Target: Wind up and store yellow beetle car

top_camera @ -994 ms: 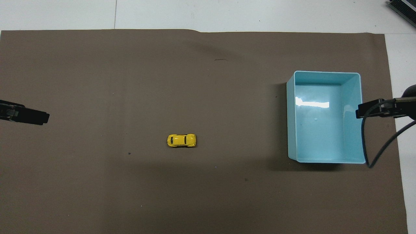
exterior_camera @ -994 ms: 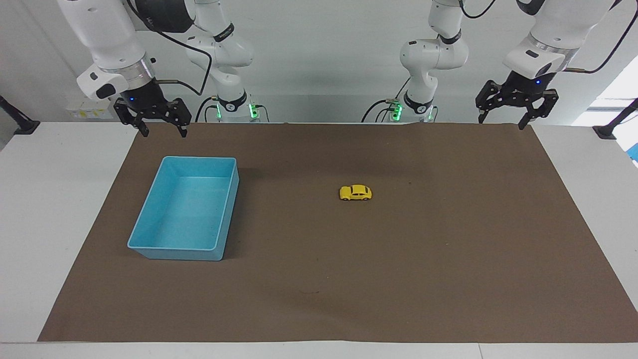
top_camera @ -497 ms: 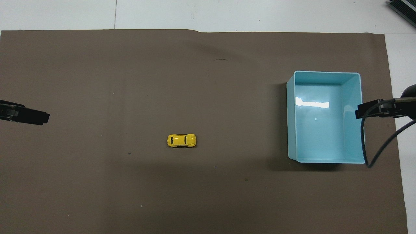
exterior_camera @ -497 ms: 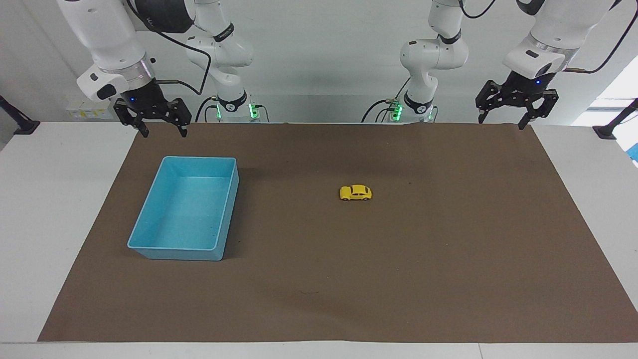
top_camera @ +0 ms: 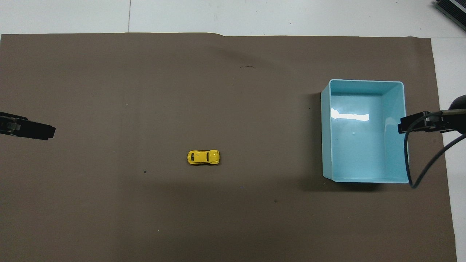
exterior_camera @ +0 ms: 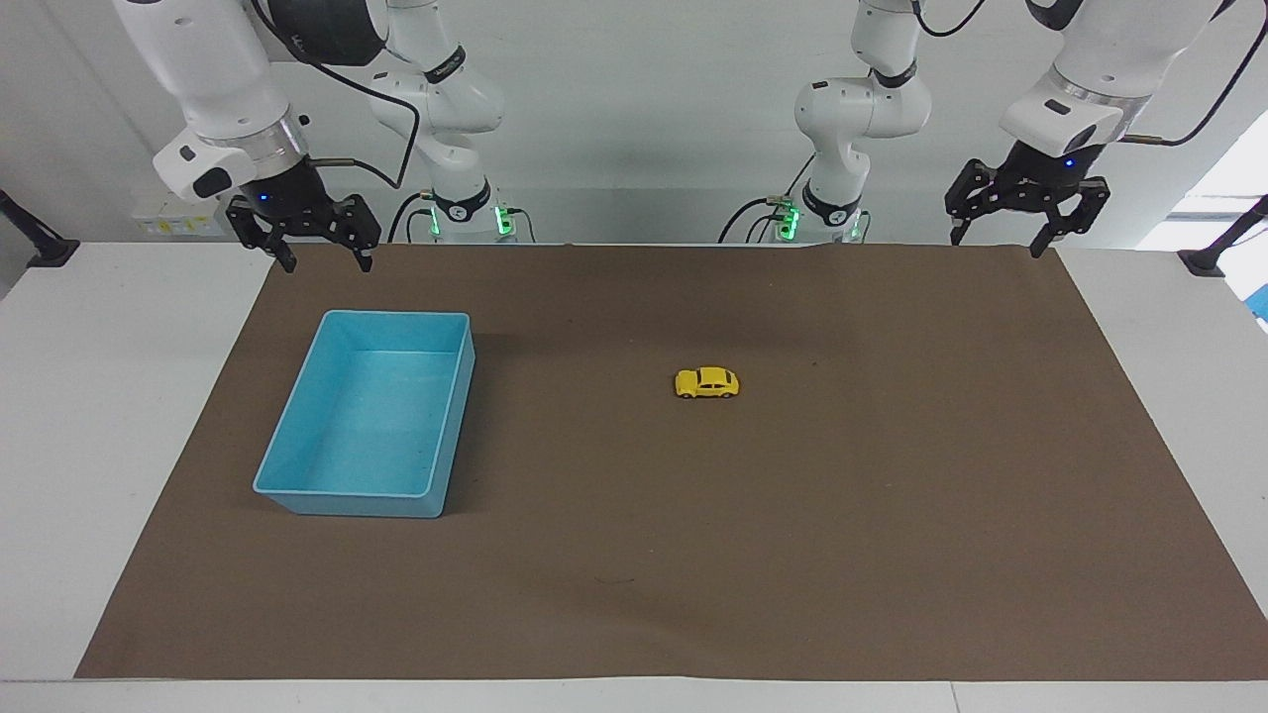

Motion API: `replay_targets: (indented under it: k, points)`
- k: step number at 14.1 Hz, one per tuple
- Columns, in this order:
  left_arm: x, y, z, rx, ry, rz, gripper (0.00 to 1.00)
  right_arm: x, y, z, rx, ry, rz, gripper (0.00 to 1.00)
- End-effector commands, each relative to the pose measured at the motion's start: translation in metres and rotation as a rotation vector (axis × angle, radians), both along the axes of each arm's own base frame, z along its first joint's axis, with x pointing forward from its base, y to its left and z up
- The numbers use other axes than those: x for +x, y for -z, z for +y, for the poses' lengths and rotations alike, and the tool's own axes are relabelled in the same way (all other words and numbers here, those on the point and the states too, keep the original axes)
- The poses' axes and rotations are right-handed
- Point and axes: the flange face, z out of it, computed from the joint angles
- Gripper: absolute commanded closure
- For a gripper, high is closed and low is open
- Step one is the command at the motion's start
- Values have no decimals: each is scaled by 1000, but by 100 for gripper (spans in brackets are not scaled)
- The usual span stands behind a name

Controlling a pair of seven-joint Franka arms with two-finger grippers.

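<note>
Facing view: yellow beetle car sits on its wheels mid-mat, well apart from the blue bin toward the right arm's end. Left gripper and right gripper hang spread wide, empty — both raised over the mat's robot-side edge.

Overhead view: car on brown mat — well apart from the bin.

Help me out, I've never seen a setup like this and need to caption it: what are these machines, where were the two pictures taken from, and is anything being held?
These are two robot arms at a table. One picture faces them from across the table; the other looks down from above their end. The left gripper and right gripper both hang open and empty near the robots' edge of the brown mat, waiting. On the mat sit a yellow beetle car and, toward the right arm's end, an empty blue bin.
</note>
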Motion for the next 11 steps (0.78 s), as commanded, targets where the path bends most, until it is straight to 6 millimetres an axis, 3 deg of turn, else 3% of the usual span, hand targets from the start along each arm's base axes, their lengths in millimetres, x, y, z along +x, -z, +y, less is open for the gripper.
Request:
replay_targets:
  k: [1, 6, 11]
  points:
    - [-2, 1, 0, -10, -32, 2, 0, -4, -1, -1, 1, -28, 20, 0]
    - [0, 5, -6, -25, -283, 13, 0, -4, -2, 0, 2, -28, 19, 0]
    - [-3, 9, -33, -32, -525, 27, 0, -5, -1, 0, 2, -28, 22, 0]
